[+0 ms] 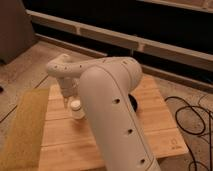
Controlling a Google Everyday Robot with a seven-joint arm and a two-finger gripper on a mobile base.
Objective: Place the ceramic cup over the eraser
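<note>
The ceramic cup (76, 108) is a small whitish cylinder with a round pale rim. It stands upright on the wooden table (60, 145), left of the middle. My gripper (70, 96) hangs from the white arm (110, 100) directly above the cup, at or touching its rim. The eraser does not show in this view. The big arm link covers the middle of the table.
A shallow black bowl (134, 103) peeks out behind the arm on the right. A yellowish mat (24, 131) lies along the table's left side. Black cables (194, 119) lie on the floor to the right. A pale wall ledge runs behind the table.
</note>
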